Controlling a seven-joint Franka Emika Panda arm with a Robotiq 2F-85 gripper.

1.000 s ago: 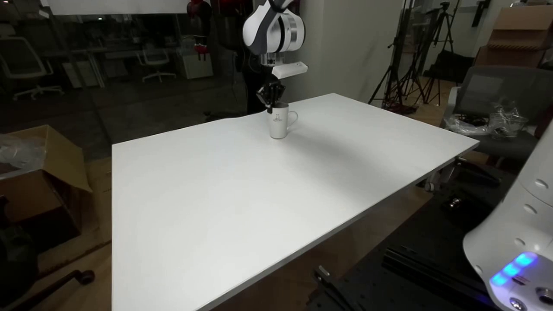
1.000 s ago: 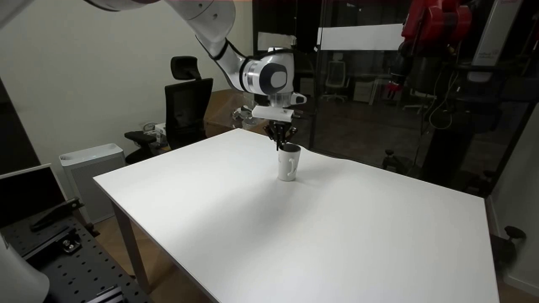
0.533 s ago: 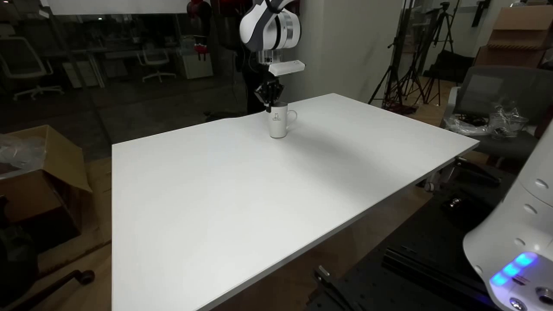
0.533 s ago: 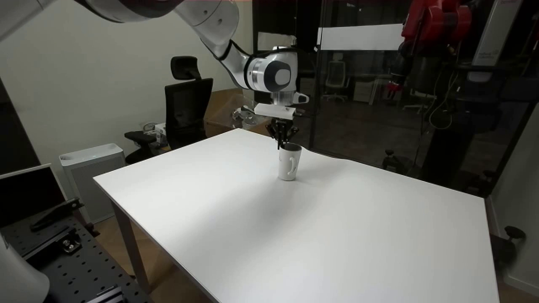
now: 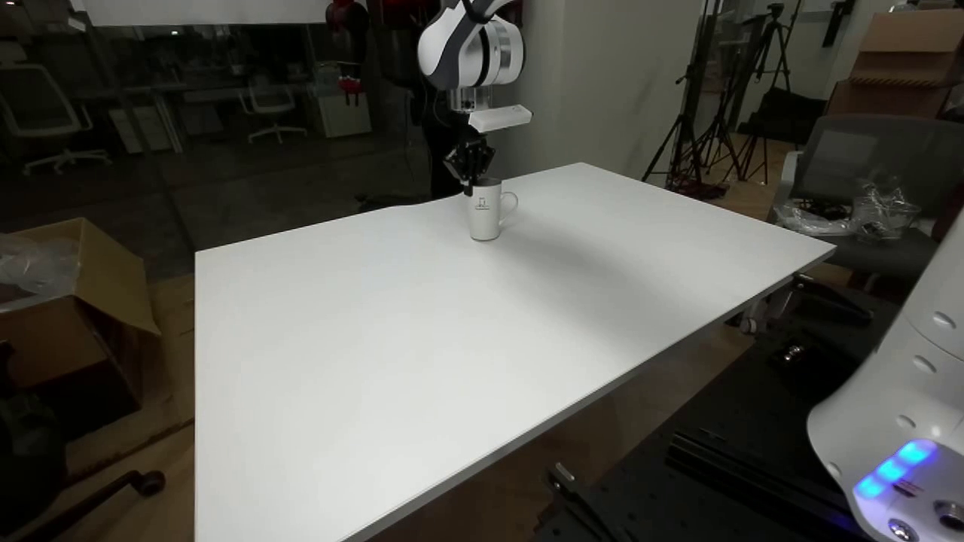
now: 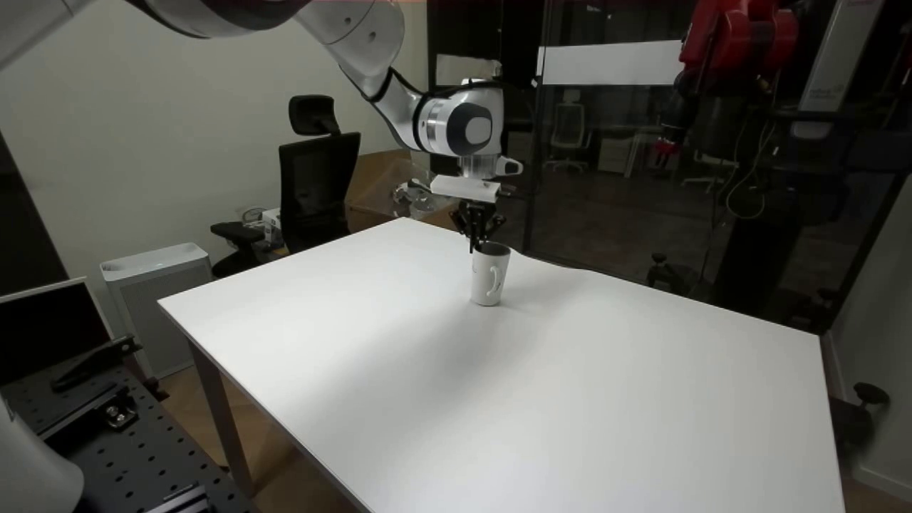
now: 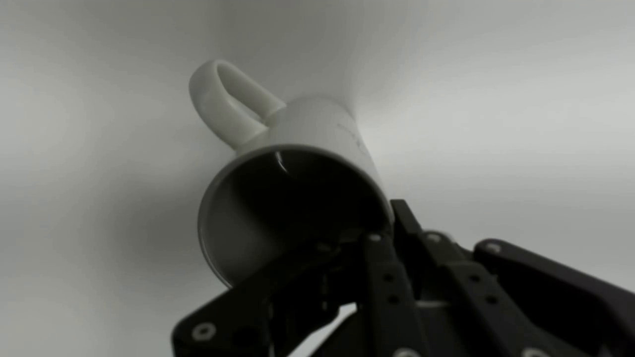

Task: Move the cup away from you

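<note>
The cup is a white mug with a side handle and dark inside. It is upright in both exterior views (image 5: 484, 218) (image 6: 484, 285), its base on or very close to the white table (image 5: 361, 324), near the far edge. In the wrist view, the cup (image 7: 317, 124) has its mouth toward the camera and its handle at the upper left. My gripper (image 7: 392, 225) is shut on the cup's rim, one finger inside and one outside. The gripper also shows above the cup in both exterior views (image 5: 471, 184) (image 6: 476, 242). The inner fingertip is hidden in the dark inside.
The table's wavy far edge (image 6: 556, 263) runs close behind the cup. A black office chair (image 6: 318, 185) stands beyond the table. An open cardboard box (image 5: 105, 301) is on the floor beside it. A red robot arm (image 6: 741, 43) hangs in the background.
Between one second and half a second ago, the arm and cup shifted together very slightly, toward the far side. Since half a second ago nothing has visibly moved.
</note>
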